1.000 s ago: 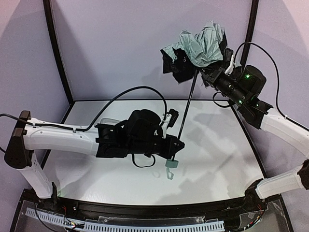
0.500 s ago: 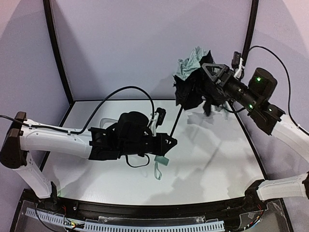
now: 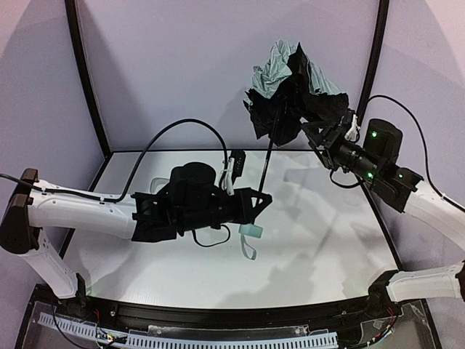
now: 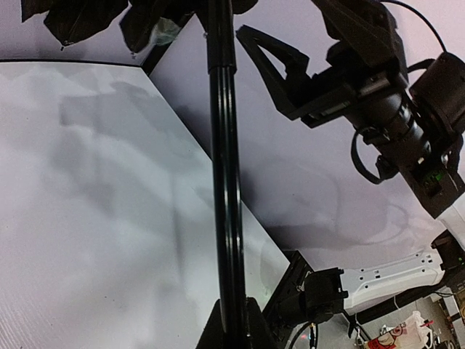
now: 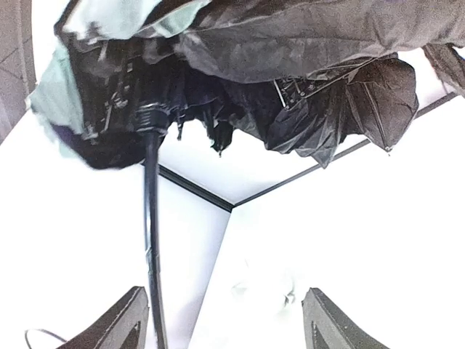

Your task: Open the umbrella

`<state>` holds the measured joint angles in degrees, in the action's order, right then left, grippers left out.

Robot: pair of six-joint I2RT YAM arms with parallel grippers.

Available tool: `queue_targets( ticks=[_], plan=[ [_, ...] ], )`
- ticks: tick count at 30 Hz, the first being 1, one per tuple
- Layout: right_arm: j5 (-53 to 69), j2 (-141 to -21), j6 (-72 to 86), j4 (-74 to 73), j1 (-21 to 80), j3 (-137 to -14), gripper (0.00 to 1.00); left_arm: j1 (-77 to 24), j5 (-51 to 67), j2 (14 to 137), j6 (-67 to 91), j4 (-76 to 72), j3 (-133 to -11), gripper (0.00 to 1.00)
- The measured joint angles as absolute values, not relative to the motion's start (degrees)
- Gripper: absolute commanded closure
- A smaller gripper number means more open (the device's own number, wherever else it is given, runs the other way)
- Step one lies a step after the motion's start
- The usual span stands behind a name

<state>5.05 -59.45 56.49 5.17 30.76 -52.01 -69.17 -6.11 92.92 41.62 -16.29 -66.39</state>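
Above white table (image 3: 323, 243), umbrella (image 3: 290, 91) (half-bunched) rises from left claw (image 3: 261, 196).

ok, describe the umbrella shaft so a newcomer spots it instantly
Above the white table, toward its far right, hangs a crumpled mint-and-black canopy. From it the shaft slants down into the left gripper. It is the only thin, straight black rod; nearby cables curve.

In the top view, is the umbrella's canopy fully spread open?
No, the umbrella has its fabric bunched and crumpled around the top of the shaft, not spread out.
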Motion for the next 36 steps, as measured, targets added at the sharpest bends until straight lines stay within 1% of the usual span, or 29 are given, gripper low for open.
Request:
queue_targets(
  ticks=[7, 12, 15, 26, 31, 33, 36],
  plan=[
    [4.86, -67.28, 57.72, 7.86, 30.76, -57.53, 0.33, -69.17, -5.46, 92.92, 42.21, -16.29, -66.39, 0.99],
    [5.00, -72.06, 57.66, 9.84, 30.76, -61.69, 0.37, -69.17, -5.53, 92.92, 42.28, -16.29, -66.39, 0.99],
    [5.15, -73.49, 57.60, 10.94, 30.76, -62.78, 0.39, -69.17, -5.63, 92.95, 42.28, -16.27, -66.39, 0.99],
    [6.18, -75.05, 57.46, 13.27, 30.76, -64.02, 0.39, -69.17, -7.10, 93.22, 42.26, -15.66, -66.74, 0.99],
    [6.07, -75.60, 57.10, 13.26, 30.76, -66.18, 0.45, -69.17, -7.36, 94.46, 42.11, -14.34, -68.62, 0.99],
    [5.92, -76.47, 57.10, 13.32, 30.76, -67.62, 0.50, -69.17, -7.35, 94.93, 42.02, -13.62, -69.30, 0.99],
    [5.55, -77.88, 57.05, 13.17, 30.76, -68.94, 0.59, -69.17, -7.33, 95.19, 41.98, -13.15, -69.41, 0.99]
  ],
)
